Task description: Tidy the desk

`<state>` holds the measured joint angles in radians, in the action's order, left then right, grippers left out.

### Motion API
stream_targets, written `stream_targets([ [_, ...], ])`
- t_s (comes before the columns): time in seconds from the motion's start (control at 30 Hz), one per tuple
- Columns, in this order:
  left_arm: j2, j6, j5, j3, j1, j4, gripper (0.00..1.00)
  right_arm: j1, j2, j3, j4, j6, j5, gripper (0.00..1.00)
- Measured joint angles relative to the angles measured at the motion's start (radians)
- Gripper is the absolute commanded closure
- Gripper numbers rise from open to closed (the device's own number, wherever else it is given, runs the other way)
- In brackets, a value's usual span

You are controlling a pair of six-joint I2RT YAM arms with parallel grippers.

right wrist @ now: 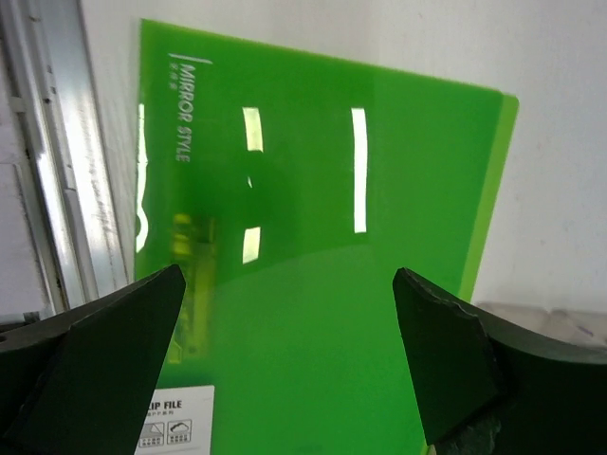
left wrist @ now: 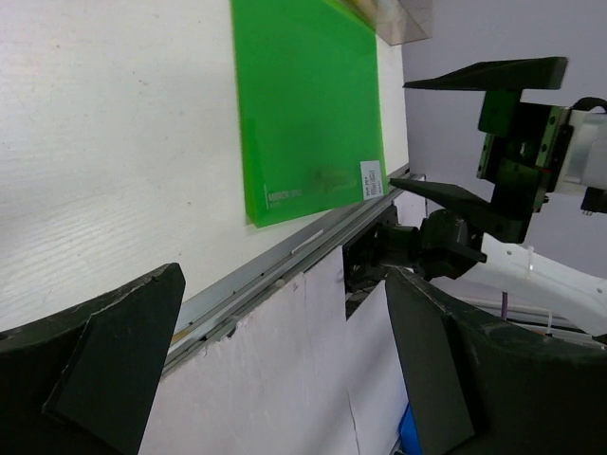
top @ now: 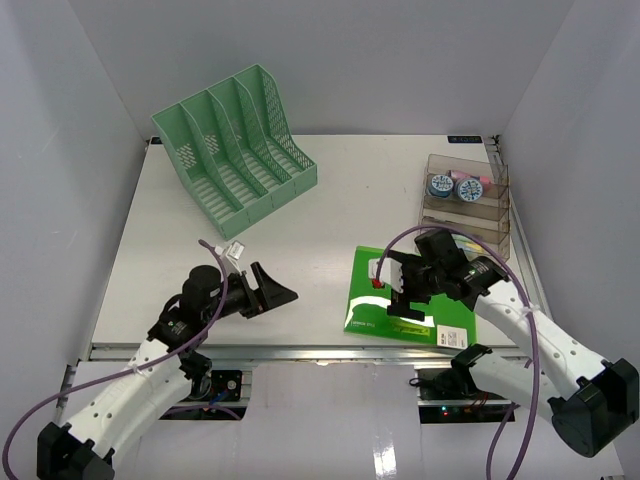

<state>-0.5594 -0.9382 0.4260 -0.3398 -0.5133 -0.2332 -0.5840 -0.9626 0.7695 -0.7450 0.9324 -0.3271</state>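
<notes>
Where right fingers (right wrist: 95, 370) spread wide, green folder (top: 362, 300) partly hidden on desk (top: 300, 220)

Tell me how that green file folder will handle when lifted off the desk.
The green file folder looks thin and glossy, so it will probably flex and may slip. Lying flat on the desk, its edge seems hard to get under.

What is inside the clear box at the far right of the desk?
Two round blue things and a pink thing lie in the upper part of the clear box. Its lower part is partly hidden by the right arm.
</notes>
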Motion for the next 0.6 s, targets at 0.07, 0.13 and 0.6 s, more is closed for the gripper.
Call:
stream_targets([
  [0.07, -0.035, -0.006, 0.001, 0.000, -0.009, 0.017, 0.02, 0.050, 0.000, 0.001, 0.006, -0.021, 0.030, 0.00],
  [0.13, -0.078, -0.011, 0.000, -0.002, -0.027, 0.044, 0.02, 0.159, -0.016, 0.022, -0.004, -0.026, 0.036, 0.04],
  [0.6, -0.491, -0.056, -0.151, -0.081, -0.299, 0.257, 0.06, 0.465, 0.034, 0.023, -0.249, 0.426, -0.157, 0.01],
])
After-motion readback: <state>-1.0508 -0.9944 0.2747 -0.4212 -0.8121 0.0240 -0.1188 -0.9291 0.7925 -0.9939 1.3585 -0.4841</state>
